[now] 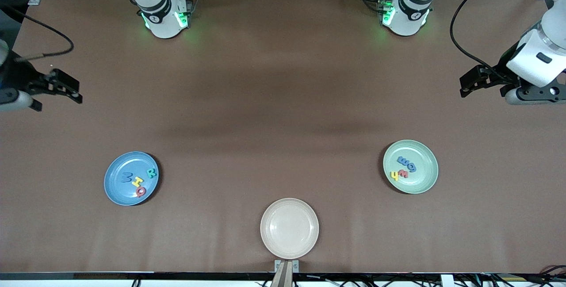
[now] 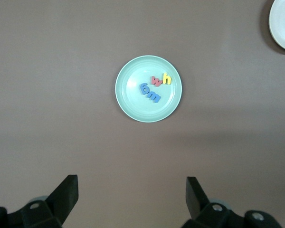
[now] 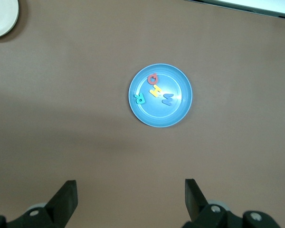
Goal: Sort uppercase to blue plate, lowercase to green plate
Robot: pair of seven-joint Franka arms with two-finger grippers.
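A plain brown table [image 1: 283,101] fills the front view, its matte cover faintly creased near the front edge. Along the top of that view the two arm bases are seen with green lights lit, and cables and racks are visible past the table's edge. A small metal bracket [image 1: 286,265] is fixed at the middle of the front edge.

The blue plate [image 1: 116,189] lies toward the right arm's end of the table, and in it the uppercase letters are gathered: blue M [image 1: 128,177], yellow H [image 1: 137,181], red Q [image 1: 140,191] and teal R [image 1: 151,173]. The green plate [image 1: 425,180] lies toward the left arm's end, and in it the lowercase letters are grouped: blue g [image 1: 411,167], blue m [image 1: 403,160], red m [image 1: 403,174] and yellow h [image 1: 394,175]. A cream plate [image 1: 289,228] sits between them, nearer to the front camera, with nothing in it.

A wide stretch of bare brown cover is left between the plates and the bases.

The left gripper [image 1: 469,84] is held in the air over the left arm's end of the table, its fingers spread apart and holding nothing. The right gripper [image 1: 66,88] is held over the right arm's end, fingers likewise apart and holding nothing.

No writing other than the foam letters can be read.
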